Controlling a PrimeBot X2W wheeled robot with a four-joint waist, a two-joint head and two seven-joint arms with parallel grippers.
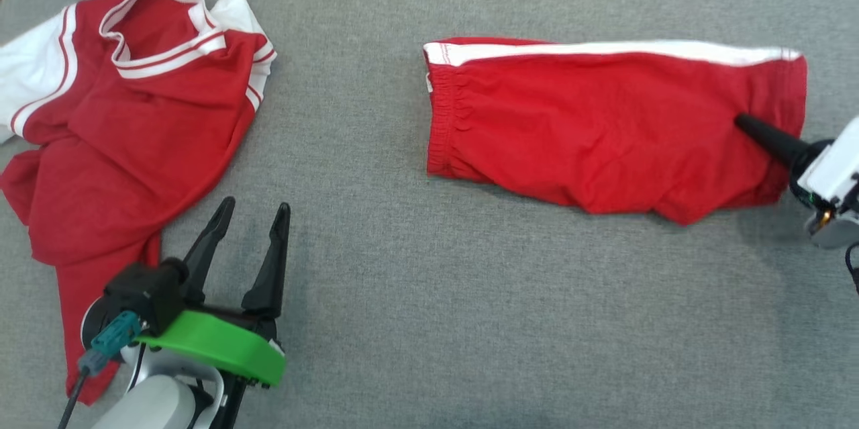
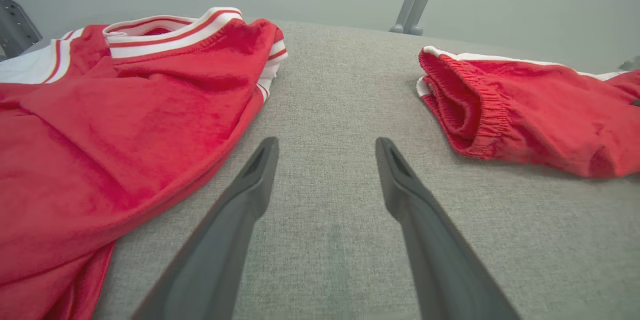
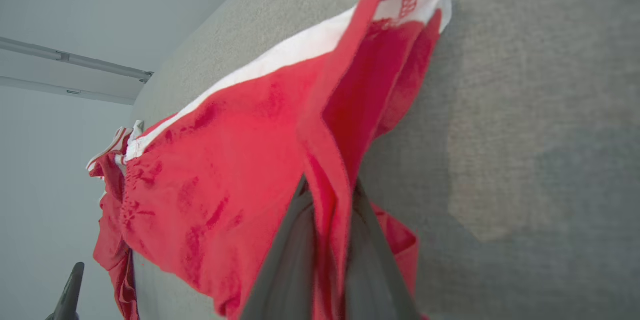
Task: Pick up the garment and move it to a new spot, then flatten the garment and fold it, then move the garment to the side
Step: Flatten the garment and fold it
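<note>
1. Grey woven fabric (image 1: 416,295) is covering the whole work surface, from the bottom of the head frame to the top.
2. At the lower left of the head frame, the left gripper (image 1: 256,205) is hovering over bare fabric. Its two dark fingers are spread well apart and are holding nothing.
3. At the right edge, about mid-height, the right gripper (image 1: 741,121) is pointing in toward the centre. In the right wrist view its fingers (image 3: 292,260) are pressing tightly together on a raised fold of red cloth.
4. That cloth is the leg end of the red shorts (image 1: 604,127), which are lying fairly flat across the right half of the head frame. The elastic waistband is facing the centre, and a white stripe is running along the upper edge.
5. A crumpled red and white shirt (image 1: 134,133) is filling the upper left, well apart from the shorts. Its lower part is trailing just beside the left gripper.
</note>
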